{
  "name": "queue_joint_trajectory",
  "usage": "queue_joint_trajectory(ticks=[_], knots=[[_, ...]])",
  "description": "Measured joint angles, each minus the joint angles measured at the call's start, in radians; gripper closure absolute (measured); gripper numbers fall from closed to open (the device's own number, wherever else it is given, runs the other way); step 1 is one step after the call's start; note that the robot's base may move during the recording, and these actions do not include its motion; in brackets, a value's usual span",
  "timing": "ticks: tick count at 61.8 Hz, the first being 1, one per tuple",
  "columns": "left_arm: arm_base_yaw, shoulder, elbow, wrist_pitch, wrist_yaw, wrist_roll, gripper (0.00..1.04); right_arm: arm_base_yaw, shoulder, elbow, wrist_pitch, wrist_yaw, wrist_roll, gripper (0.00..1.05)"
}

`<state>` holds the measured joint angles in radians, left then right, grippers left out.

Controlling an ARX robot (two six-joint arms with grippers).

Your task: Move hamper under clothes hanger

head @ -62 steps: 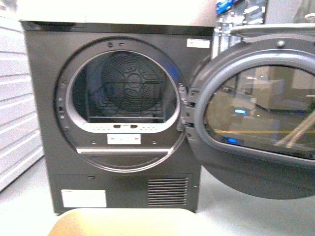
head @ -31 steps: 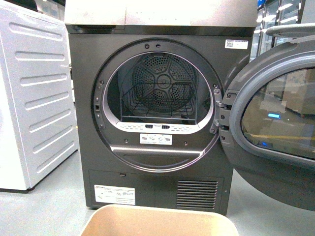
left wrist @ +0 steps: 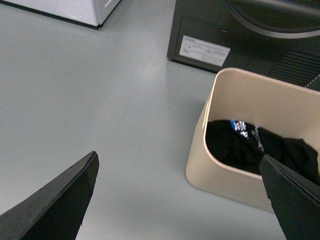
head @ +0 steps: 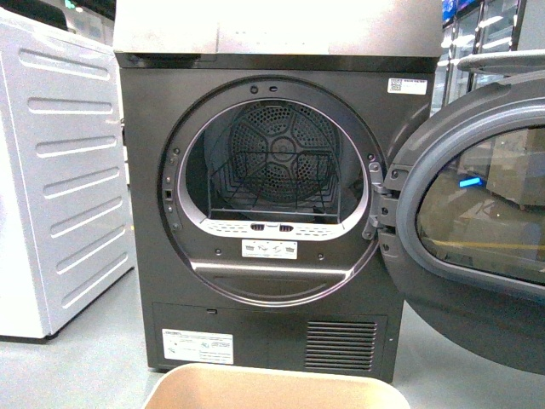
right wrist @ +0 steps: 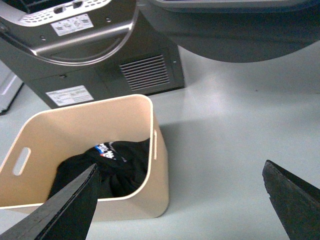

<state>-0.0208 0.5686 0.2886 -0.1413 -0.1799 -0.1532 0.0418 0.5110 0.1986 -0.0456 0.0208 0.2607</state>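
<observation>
Front view: smooth, round-cornered beige hamper [head: 272,390]

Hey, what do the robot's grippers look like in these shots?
The left gripper and right gripper look alike: each shows two matte black fingers, flat and wedge-shaped, tapering to a point. No cables, markings or labels show on them. The arms themselves are out of view.

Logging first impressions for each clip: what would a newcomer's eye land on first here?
The dark grey dryer fills the front view, its round door swung wide open to the right. Right in front of it stands the beige hamper, with black clothing crumpled in its bottom.
</observation>
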Motion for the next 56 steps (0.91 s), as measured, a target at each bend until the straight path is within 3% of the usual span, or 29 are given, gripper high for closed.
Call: queue_joint_trajectory(ticks=[8, 22, 41, 56], knots=[[0.032, 0.383, 0.233, 0.116, 0.047, 0.002, 0.07, 0.026, 0.323, 0.133, 0.209, -0.016, 0.024, 0.08], [-0.023, 0.964, 0.564, 0.2, 0.045, 0.042, 0.07, 0.066, 0.785, 0.312, 0.366, 0.01, 0.01, 0.08], [-0.102, 1.317, 0.653, 0.377, 0.047, 0.073, 0.07, 0.153, 1.318, 0.488, 0.448, 0.107, 0.023, 0.08], [-0.136, 1.458, 0.653, 0.475, 0.053, 0.073, 0.07, 0.188, 1.487, 0.584, 0.452, 0.119, 0.052, 0.08]])
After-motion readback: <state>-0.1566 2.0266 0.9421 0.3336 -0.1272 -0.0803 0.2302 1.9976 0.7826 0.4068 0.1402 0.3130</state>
